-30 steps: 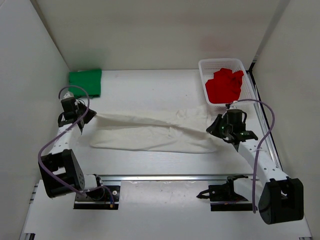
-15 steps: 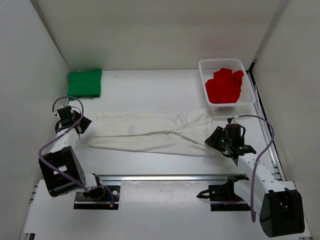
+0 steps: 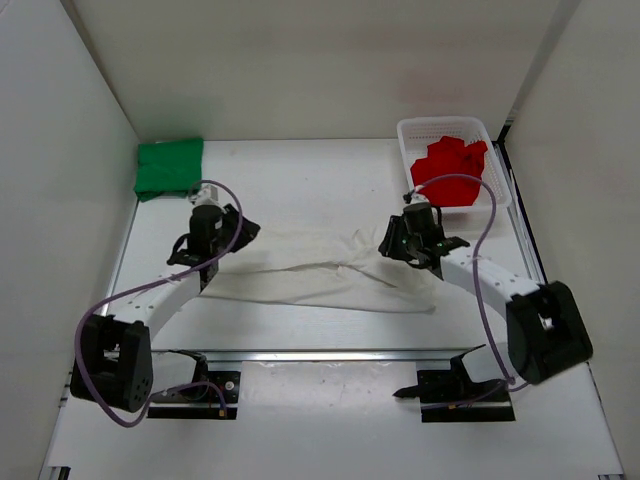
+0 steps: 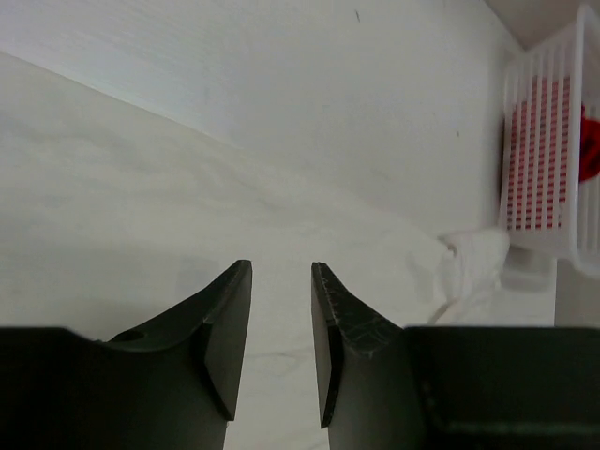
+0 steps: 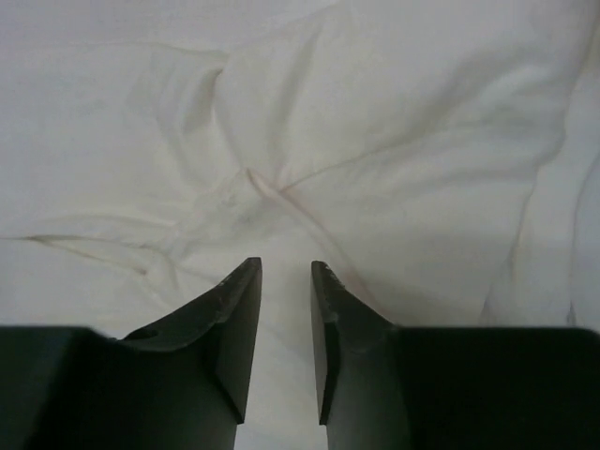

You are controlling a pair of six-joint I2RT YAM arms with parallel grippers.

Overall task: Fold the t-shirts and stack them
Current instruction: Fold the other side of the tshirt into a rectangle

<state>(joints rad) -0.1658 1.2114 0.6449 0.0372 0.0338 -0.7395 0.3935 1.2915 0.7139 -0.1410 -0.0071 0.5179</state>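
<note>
Reading from the left: a green t-shirt, folded into a tidy rectangle at the far left corner of the table, well apart from everything else. Judged done, and likely the base of the stack.

Next along, the left gripper, hovering just over the left end of the white t-shirt. Seen from its own wrist camera: jaws parted by a narrow gap, nothing between them, only white cloth below. Empty, gripping nothing.

In the middle, that white t-shirt, spread across the table as a long, flattened band with soft creases and a loose, lumpy end toward the right. Looks part-folded at most: perhaps narrowed lengthwise, not yet brought down to a compact rectangle, not yet on the green one. Hard to tell how many layers.

Further right, the right gripper, low over the white shirt's right end. Same story in its wrist view: jaws a little apart, empty, wrinkled cloth beneath.

At the far right, the red t-shirt, crumpled in a heap inside the white mesh basket. Unfolded, by the look of it.

Roughly a third of the way along, as a judgement: one shirt folded, one in hand, one waiting. Left to do: finishing the white fold, placing it on the green, then pulling out, folding and stacking the red.
</note>
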